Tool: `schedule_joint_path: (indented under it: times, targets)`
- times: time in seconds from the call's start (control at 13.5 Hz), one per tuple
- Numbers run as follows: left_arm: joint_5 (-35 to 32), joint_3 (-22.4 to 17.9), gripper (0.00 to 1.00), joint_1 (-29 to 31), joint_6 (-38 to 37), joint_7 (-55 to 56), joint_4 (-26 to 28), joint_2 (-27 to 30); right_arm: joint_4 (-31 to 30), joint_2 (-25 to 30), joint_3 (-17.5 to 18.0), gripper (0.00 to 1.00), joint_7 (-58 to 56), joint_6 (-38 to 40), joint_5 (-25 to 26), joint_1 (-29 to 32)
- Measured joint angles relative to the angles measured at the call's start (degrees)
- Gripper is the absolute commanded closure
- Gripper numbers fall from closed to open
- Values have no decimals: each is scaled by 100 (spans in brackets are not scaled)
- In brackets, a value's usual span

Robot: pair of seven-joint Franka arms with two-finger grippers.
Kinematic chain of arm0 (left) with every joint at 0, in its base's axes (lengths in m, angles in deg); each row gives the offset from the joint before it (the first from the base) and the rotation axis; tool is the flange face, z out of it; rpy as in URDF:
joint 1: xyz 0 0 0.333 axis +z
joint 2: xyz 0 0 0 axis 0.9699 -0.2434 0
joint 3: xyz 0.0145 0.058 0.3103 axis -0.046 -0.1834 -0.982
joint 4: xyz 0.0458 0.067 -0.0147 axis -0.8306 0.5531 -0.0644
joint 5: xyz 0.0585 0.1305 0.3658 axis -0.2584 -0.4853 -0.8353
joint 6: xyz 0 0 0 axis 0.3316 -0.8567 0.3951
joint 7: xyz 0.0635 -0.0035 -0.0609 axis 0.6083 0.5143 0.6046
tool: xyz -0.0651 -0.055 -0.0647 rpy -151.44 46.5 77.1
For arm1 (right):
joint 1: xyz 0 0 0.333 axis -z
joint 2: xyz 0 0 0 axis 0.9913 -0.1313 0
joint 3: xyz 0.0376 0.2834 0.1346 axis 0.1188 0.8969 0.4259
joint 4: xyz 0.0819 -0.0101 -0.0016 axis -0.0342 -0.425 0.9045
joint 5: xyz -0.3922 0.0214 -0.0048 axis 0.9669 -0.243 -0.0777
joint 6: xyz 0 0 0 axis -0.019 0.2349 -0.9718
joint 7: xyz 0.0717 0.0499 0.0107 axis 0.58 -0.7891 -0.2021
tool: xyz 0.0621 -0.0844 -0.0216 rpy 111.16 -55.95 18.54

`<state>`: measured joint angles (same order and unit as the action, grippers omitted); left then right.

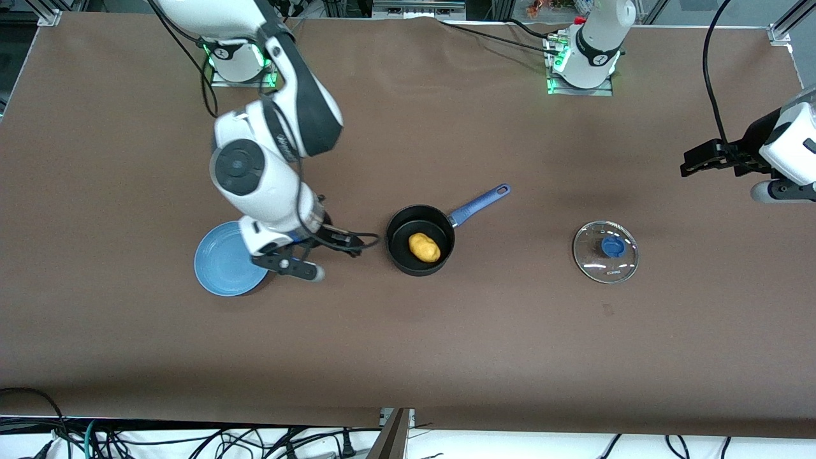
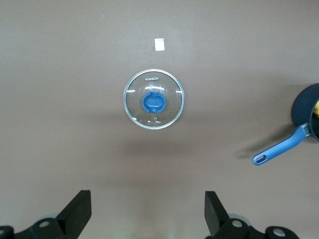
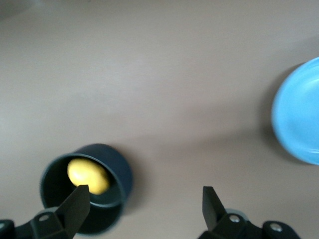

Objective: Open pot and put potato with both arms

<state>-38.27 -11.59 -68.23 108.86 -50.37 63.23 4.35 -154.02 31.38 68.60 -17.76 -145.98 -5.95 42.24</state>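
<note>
1. A small lumpy yellow-orange potato (image 1: 424,247) lies inside the small round black saucepan with a long blue handle (image 1: 420,240), which stands uncovered near the middle of the brown table (image 1: 446,357); the handle angles away from the front camera, toward the left arm's end.
2. The right gripper (image 1: 331,250), black and two-fingered, hangs well above the table between the pot and a flat light-blue plate (image 1: 220,261), its fingers (image 3: 77,204) spread wide and holding nothing; in the right wrist view one fingertip overlaps the pot's rim, though without contact.
3. The plate rests toward the right arm's end of the table, partly covered in the front view by the white right arm (image 1: 268,153).
4. A round glass lid with a blue knob (image 1: 605,251) lies flat on the table toward the left arm's end, well apart from the pot.
5. The left gripper (image 2: 147,211) waits above the table near that end, fingers wide apart and empty, with the lid in its wrist view.
</note>
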Motion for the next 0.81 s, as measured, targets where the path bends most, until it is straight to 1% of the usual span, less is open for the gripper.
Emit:
schedule_joint_path:
  times: [0.15,0.37,0.52,0.67,0.81]
  targets:
    - [0,0,0,-29,-9,0,0,-4,-151,459,-441,0,-664,645,0,9]
    - [0,-10,0,-33,-22,0,1,-10,-534,1266,-1112,0,-1547,1481,0,29]
    - [0,-20,0,-32,-22,0,-2,-15,-691,1697,-1482,0,-1980,1970,60,37]
    - [0,-23,0,-33,-22,0,-48,-37,-780,2053,-1626,0,-2193,2241,349,40]
    - [0,-23,0,-32,-22,0,-88,-73,-951,2357,-1566,0,-2247,2302,647,68]
